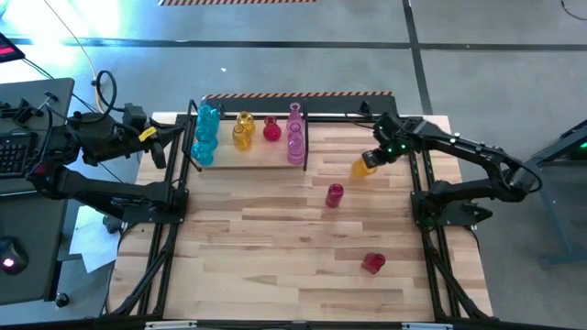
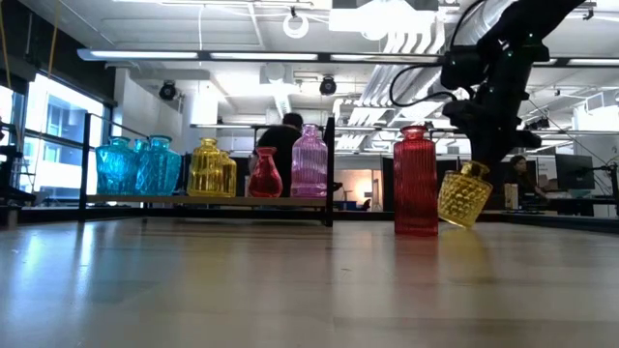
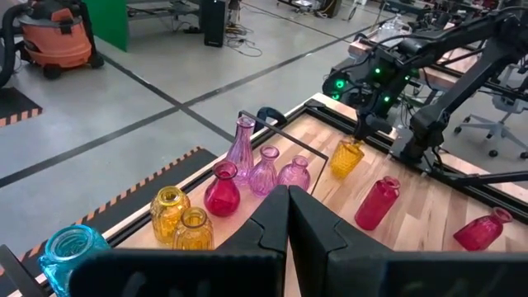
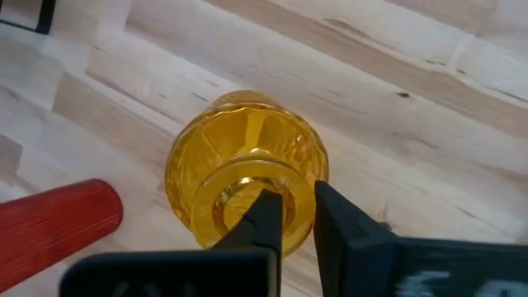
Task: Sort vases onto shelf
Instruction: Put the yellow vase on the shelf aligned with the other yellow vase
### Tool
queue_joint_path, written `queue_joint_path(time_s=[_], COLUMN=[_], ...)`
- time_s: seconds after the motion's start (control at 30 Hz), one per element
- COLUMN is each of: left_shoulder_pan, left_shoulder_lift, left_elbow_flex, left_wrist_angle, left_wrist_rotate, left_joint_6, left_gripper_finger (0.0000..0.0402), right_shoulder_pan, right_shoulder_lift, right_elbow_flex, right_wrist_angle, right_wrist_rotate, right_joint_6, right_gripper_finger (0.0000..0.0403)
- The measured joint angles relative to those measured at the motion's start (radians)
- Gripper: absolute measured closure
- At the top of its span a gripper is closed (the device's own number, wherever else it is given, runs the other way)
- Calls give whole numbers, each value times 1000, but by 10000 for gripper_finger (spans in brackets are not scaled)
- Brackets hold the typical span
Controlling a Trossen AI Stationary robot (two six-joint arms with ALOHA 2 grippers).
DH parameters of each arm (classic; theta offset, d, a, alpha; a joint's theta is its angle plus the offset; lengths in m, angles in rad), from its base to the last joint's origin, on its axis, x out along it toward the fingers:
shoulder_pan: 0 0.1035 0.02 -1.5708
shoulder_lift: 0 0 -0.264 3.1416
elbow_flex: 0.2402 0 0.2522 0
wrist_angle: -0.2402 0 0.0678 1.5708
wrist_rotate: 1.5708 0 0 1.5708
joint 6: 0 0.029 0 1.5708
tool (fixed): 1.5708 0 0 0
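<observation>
Wooden desk (image 1: 275, 247) | right pincer (image 4: 299, 216) clamped on yellow vase (image 1: 364, 167) rim, tilted, right of shelf (image 1: 249, 158) | left pincer (image 3: 287, 216) closed, far left | two red vases (image 1: 335, 195) loose on desk

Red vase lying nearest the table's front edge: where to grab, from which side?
Red vase lies on its side, so its rim isn't open to a top pinch. Probably come straight down and close across the ribbed body, fingers square to its long axis. Right gripper is busy pinching the yellow vase.
</observation>
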Motion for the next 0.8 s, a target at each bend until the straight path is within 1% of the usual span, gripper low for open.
queue_joint_path(time_s=[0.1,0.17,0.27,0.33,0.47,0.63,0.8], left_shoulder_pan=[0,0,0,0,0,0,0], left_shoulder_lift=[0,0,0,0,0,0,0], left_elbow_flex=[0,0,0,0,0,0,0], left_wrist_angle=[0,0,0,0,-1,-2,-8], left_wrist_rotate=[0,0,0,0,0,0,0], left_joint_6=[0,0,0,0,0,1,1], left_gripper_finger=[401,401,401,401,401,401,401], right_shoulder_pan=[19,38,82,112,170,239,314], right_shoulder_lift=[0,-3,-6,-11,-11,-12,6], right_elbow_flex=[0,0,21,61,196,438,666], right_wrist_angle=[0,0,-20,-21,-85,-184,-164], right_wrist_rotate=[-1,0,0,3,65,176,219], right_joint_6=[18,36,51,55,56,59,63], right_gripper_finger=[374,371,384,393,392,391,391])
